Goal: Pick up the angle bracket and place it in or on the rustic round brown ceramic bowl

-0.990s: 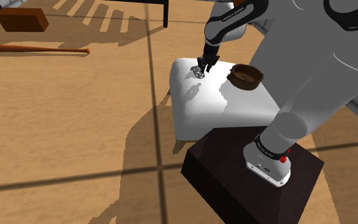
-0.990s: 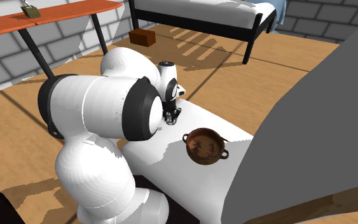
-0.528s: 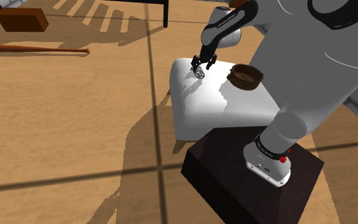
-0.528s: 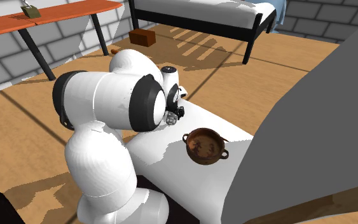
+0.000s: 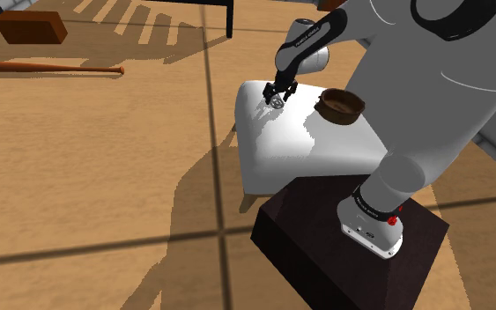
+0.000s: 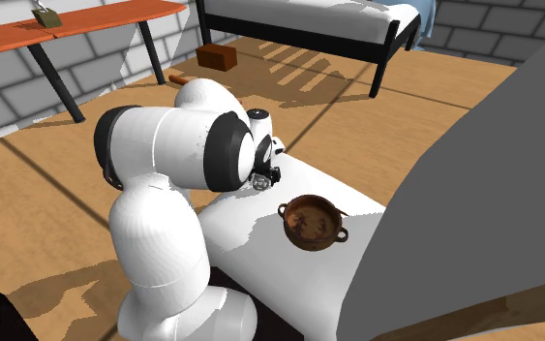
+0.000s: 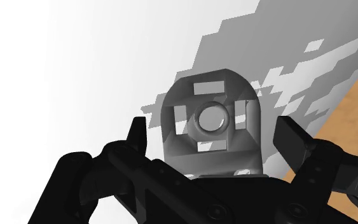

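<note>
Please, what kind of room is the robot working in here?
Probably a bedroom in a house: a bed with a white mattress stands on the wooden floor, an orange table is by the grey block wall, and a baseball bat lies on the floor.

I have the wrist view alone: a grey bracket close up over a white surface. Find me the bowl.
Observer: The brown bowl sits on the same white cushioned stool. It is to the shoulder view's right of the gripper and the angle bracket, and apart from both.
Operator: Check that the bowl is free before I head over.
Observer: In the second exterior view it stands upright on the stool, and I see nothing lying inside it.
</note>
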Controlling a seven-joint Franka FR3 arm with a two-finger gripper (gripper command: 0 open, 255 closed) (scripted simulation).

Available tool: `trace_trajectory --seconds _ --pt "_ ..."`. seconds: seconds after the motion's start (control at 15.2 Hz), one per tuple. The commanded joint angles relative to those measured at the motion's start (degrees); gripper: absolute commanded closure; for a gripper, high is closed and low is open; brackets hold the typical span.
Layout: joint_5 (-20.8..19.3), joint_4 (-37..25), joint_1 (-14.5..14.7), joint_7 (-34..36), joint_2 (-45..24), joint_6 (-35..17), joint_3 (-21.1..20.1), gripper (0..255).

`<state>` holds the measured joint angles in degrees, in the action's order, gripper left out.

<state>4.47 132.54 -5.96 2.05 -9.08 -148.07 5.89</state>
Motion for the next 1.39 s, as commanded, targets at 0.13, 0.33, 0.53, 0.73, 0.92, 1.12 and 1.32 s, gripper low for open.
trace_trajectory --seconds 0.13,0.33,0.53,0.73,0.92,1.12,1.32 --pt "0.0 0.0 0.0 0.0 -0.1 -0.1 0.0 0" --pt "0.0 0.0 0.0 0.0 -0.1 -0.1 0.0 255" --pt "0.0 0.0 0.0 0.0 -0.1 -0.1 0.0 255" --pt "0.0 0.0 0.0 0.0 -0.1 -0.1 0.0 255" --pt "-0.2 -0.1 0.0 0.1 0.5 0.7 0.0 255" --pt "-0.7 -0.6 0.1 0.5 2.3 2.9 0.2 255" --pt "-1.1 -1.2 0.1 0.9 4.0 5.1 0.3 255"
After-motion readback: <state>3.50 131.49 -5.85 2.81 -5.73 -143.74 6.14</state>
